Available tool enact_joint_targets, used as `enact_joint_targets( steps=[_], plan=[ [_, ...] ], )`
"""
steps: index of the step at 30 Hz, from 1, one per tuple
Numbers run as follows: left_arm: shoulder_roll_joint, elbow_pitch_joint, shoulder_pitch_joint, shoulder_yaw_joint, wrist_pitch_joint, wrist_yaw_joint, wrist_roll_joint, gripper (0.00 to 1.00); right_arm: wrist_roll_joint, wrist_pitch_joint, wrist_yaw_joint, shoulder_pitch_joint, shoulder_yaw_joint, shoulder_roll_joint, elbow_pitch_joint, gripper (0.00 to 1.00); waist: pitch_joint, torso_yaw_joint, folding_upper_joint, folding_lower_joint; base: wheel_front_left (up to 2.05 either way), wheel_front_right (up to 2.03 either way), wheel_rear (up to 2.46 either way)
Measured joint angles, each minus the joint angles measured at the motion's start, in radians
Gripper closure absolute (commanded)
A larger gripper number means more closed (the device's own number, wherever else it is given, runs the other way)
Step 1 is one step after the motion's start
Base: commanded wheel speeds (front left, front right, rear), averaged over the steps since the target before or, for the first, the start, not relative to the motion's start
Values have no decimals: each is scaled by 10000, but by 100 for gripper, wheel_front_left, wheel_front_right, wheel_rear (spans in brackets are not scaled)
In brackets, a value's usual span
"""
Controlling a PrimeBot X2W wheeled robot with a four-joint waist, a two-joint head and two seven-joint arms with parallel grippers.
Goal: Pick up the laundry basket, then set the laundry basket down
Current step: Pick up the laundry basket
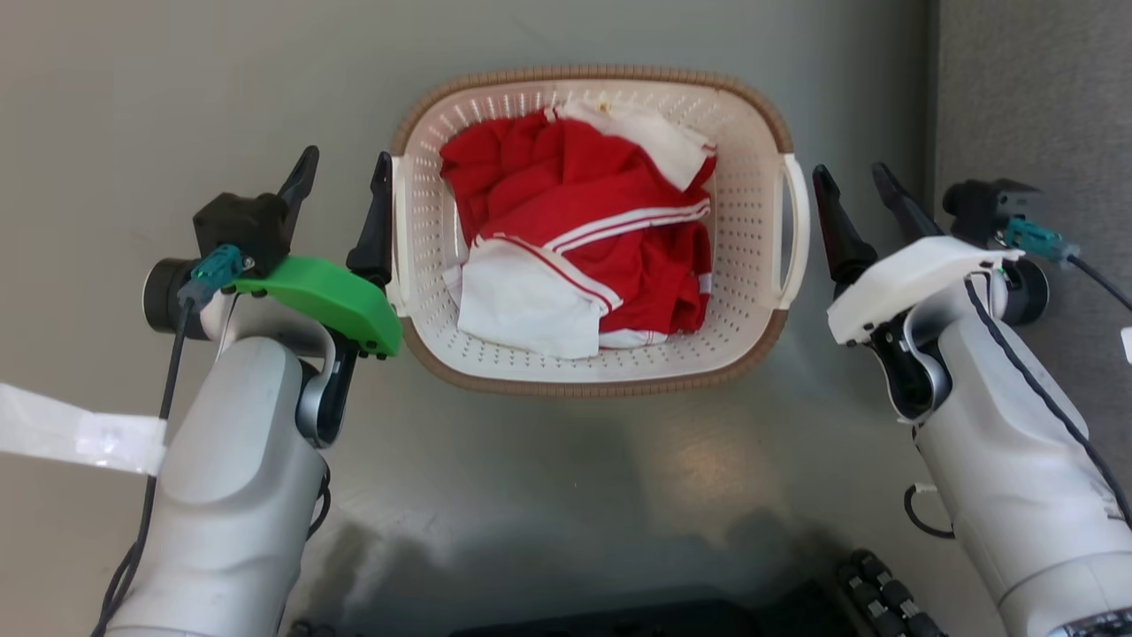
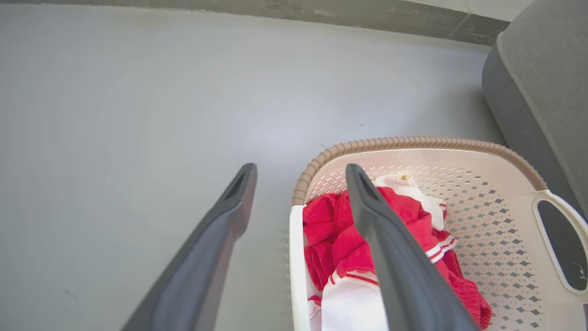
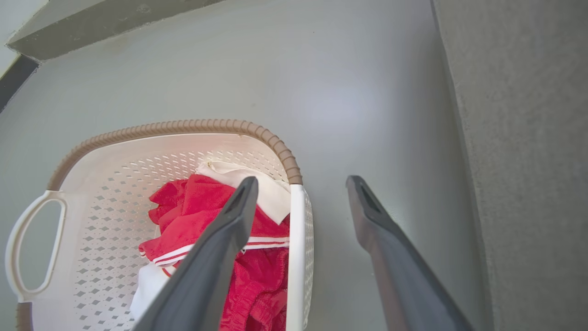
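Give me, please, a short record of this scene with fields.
basket: upright, between the two pincers, brown rim, white side handles
contents: red and white clothes
left pincer: open, by the left handle, contact unclear
right pincer: open, by the right handle, contact unclear
surface: grey floor
grip: not yet closed on either side

No legible text, numbers or brand marks in any view.
- White strip (image 1: 80, 435) at left edge of head view: surface blank as far as can be made out.
- Speckled patch (image 1: 1101, 626) on the right forearm, bottom corner: dark marks, too small to read.
- Laundry basket (image 1: 752, 221): no readable marking on rim or walls.
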Motion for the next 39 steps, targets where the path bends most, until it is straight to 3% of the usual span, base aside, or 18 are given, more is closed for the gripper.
enact_joint_targets(
  steps=[14,28,29,30,31,32,33,34,35,39],
  plan=[
    [-46,1954,-1236,-560,150,-102,-690,0,84,337,0,-1392,1358,109,1492,0,1463,-109,0,0,0,0,0],
    [-56,3012,-1967,-1214,318,-222,-1312,0,631,380,0,-2091,1891,197,2518,0,1994,-185,0,-1,0,0,0],
    [-56,3062,-2017,-1239,318,-234,-1375,0,675,357,0,-2140,1929,205,2556,4,1999,-186,0,-1,0,0,0],
    [-56,3118,-2064,-1271,311,-240,-1465,0,715,326,0,-2182,1979,211,2569,29,2003,-187,0,-1,0,0,0],
    [-58,3185,-2108,-1298,309,-263,-1549,0,744,314,0,-2226,2027,221,2581,43,2007,-189,0,-1,0,0,0],
    [-56,3235,-2143,-1325,309,-265,-1618,5,786,280,0,-2268,2075,236,2600,85,2010,-191,0,-1,0,0,0],
    [-56,3277,-2169,-1356,307,-267,-1672,45,809,247,0,-2303,2127,249,2614,100,2013,-193,0,-1,0,0,0],
    [-56,3306,-2188,-1392,307,-267,-1732,83,867,245,0,-2340,2174,259,2637,100,2015,-195,0,-1,0,0,0],
    [-56,3352,-2211,-1432,307,-267,-1762,100,949,238,-12,-2376,2219,297,2650,100,2016,-198,0,-2,0,0,0],
    [-178,3498,-2270,-1565,219,-328,-1898,100,1110,222,-6,-2484,2445,320,2752,100,2000,-213,0,-2,0,0,0]
  ],
)
